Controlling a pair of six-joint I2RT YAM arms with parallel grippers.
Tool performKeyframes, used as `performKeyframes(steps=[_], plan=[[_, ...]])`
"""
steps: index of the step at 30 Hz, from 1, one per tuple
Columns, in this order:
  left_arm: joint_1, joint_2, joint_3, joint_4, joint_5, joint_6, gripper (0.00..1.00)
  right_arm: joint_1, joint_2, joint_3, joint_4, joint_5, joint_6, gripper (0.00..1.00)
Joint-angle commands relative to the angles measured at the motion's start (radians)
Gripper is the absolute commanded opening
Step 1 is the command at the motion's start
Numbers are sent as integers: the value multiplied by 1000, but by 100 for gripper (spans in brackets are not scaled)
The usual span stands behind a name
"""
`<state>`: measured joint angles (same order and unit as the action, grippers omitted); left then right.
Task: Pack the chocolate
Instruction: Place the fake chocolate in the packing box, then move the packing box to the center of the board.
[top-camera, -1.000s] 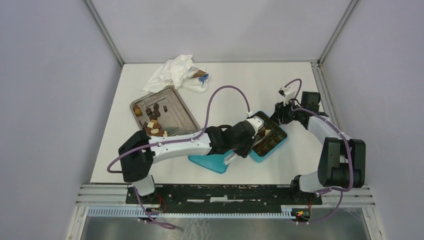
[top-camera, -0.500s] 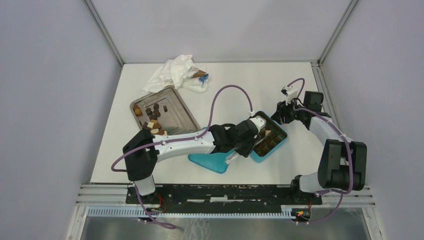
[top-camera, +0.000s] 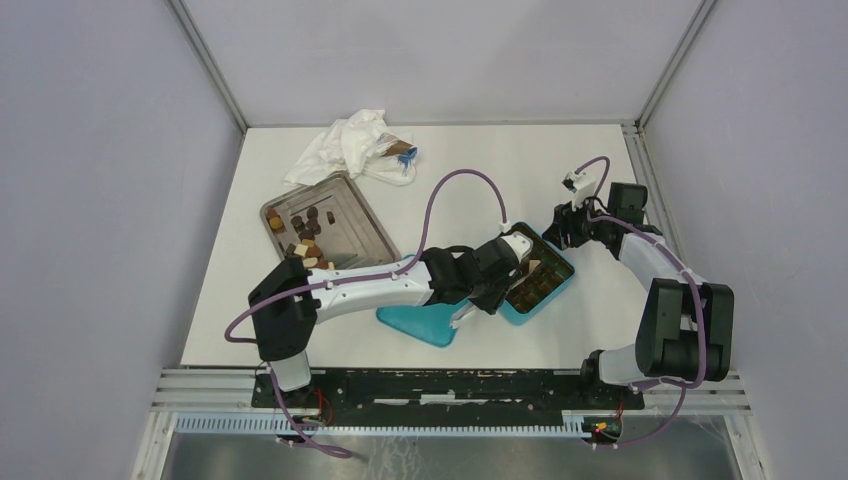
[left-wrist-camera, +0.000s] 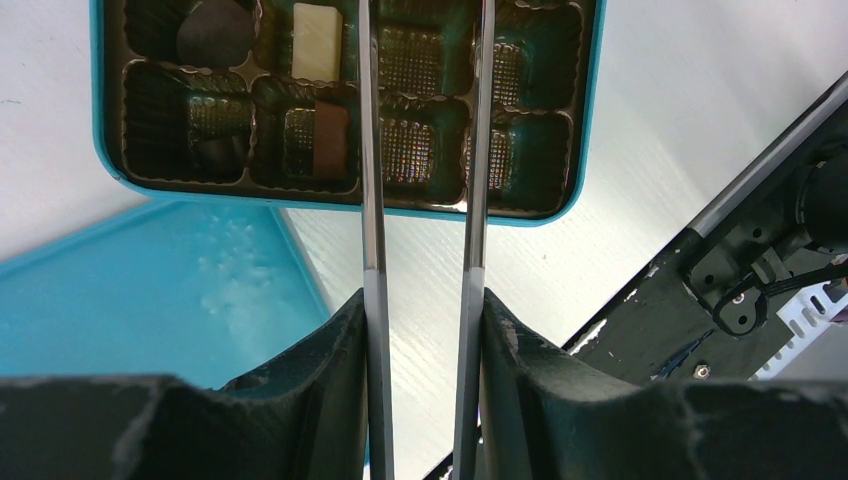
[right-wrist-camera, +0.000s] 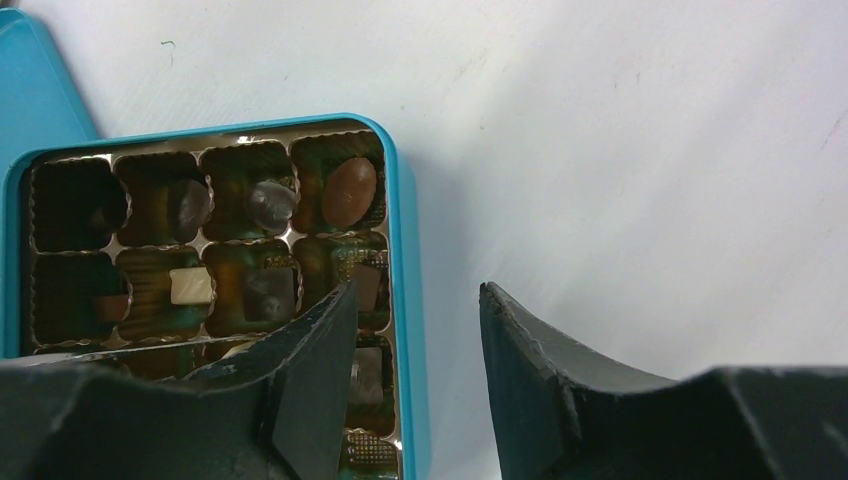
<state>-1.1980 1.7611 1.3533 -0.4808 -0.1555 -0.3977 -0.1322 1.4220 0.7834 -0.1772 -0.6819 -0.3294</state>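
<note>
Left arm: over the last second the left jaws (left-wrist-camera: 423, 40) had stayed put, right over the open box (left-wrist-camera: 340, 208), above some empty cups.
Right arm: it had pulled back a little from the box's far corner. The right jaws (right-wrist-camera: 415, 295) ended up at the box rim, one finger on the box's side and one over bare worktop.
Left jaws: two thin blades stood a narrow gap apart, and the gap hadn't changed. Their tips ran off the top of the wrist view, so we couldn't tell if a piece was pinched there.
Right jaws: spread apart, a touch wider than a second before, with nothing held between them.
Chocolate: a few pieces (right-wrist-camera: 350, 190) already sat in cups in the box, some dark, some mid-brown, plus a cream one. The rest (top-camera: 305, 250) lay in the metal tray (top-camera: 350, 215) on the left of the worktop, well apart from the box.
Lid: the teal lid (top-camera: 425, 322) lay flat just beside the box's near side, partly under the left arm.
What it meant: we reckoned the right arm was getting out of the way so the left one could work over the box. Plenty of cups were empty, so there was lots of packing left to do.
Writing: none we could read, and we saw no logo on the box or lid. The crumpled white bag (top-camera: 345, 145) at the back had something blue and brown poking out, way too small to make out.
</note>
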Motion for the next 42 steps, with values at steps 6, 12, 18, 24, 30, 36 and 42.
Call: performKeyframes(steps=[6, 12, 18, 24, 30, 36, 42], plan=[[-5, -6, 50, 6, -17, -18, 46, -3, -5, 43, 4, -30, -17, 54], [-5, -9, 54, 2, -22, -20, 48, -3, -3, 45, 1, -30, -19, 54], [-4, -26, 49, 4, -41, -29, 49, -3, 1, 46, -4, -30, -28, 54], [-5, -121, -12, 57, -47, -52, 47, 1, 25, 59, -29, -66, -62, 54], [-5, -259, -145, 110, -88, -92, 45, 17, 74, 81, -45, -60, -89, 52], [-4, -403, -307, 127, -174, -152, 45, 39, 123, 104, -46, -18, -97, 49], [-5, -525, -380, 99, -243, -183, 45, 53, 146, 112, -46, 1, -99, 36]])
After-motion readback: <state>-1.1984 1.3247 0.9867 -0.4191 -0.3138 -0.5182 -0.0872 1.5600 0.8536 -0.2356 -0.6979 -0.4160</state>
